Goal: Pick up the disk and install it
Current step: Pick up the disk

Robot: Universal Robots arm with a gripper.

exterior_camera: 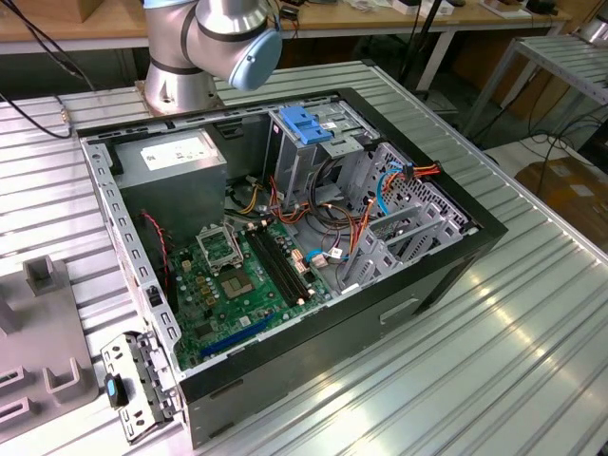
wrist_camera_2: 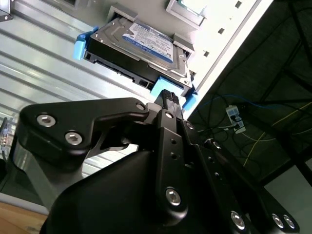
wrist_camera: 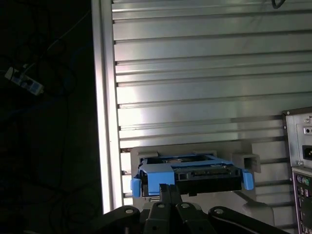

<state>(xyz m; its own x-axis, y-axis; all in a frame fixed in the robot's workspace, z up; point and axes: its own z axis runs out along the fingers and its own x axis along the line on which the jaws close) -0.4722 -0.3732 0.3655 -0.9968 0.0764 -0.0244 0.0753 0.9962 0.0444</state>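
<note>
The disk (wrist_camera_2: 141,46) is a dark slab with a blue-and-white label and bright blue side rails. It rests in a light grey holder (wrist_camera: 246,161) on the ribbed metal table, near the table's edge. In the first wrist view I face the disk (wrist_camera: 204,173) end-on, blue tabs at both corners. My black gripper (wrist_camera_2: 167,94) is shut, its tips right at the blue rail's end tab. In the first wrist view the gripper (wrist_camera: 168,186) sits just in front of that tab. Whether the tips clamp the tab I cannot tell.
The open computer case (exterior_camera: 332,313) lies on the table with its green motherboard (exterior_camera: 237,285) exposed. A grey drive cage with a light-blue latch (exterior_camera: 306,123) stands at its far side. The arm's base (exterior_camera: 209,47) rises behind the case. The table edge (wrist_camera: 105,122) drops off beside the holder.
</note>
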